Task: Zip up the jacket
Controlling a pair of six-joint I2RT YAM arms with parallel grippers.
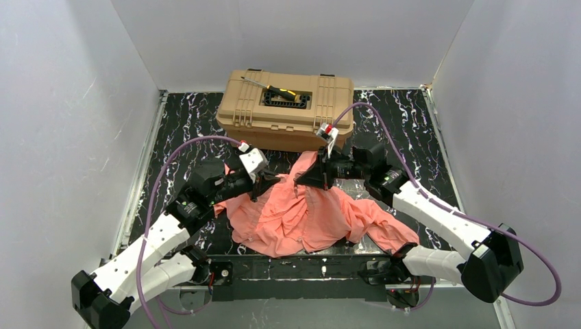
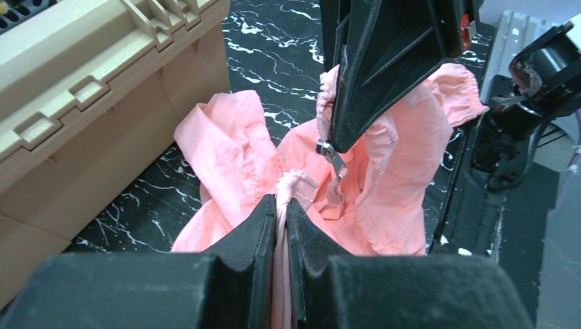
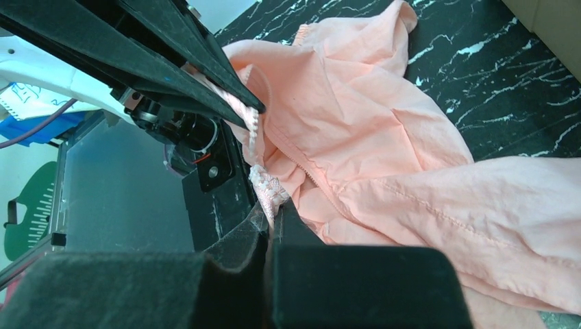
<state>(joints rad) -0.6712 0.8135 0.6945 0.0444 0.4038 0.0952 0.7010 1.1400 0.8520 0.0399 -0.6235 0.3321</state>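
The salmon-pink jacket (image 1: 301, 216) lies crumpled in the middle of the black marbled table, its hem end lifted between both grippers. My left gripper (image 2: 281, 202) is shut on a bunched strip of the jacket's front edge (image 2: 291, 181). My right gripper (image 3: 274, 211) is shut on the pale zipper tape (image 3: 268, 186) of the jacket. In the left wrist view a small metal zipper slider (image 2: 327, 149) sits at the tips of the right gripper (image 2: 334, 140). From above, the left gripper (image 1: 270, 179) and the right gripper (image 1: 306, 179) face each other, a short gap apart.
A tan toolbox (image 1: 288, 113) stands at the back, close behind both grippers, with a black and yellow tool (image 1: 286, 94) on its lid. White walls enclose the table on three sides. Purple cables (image 1: 384, 127) arc over the arms.
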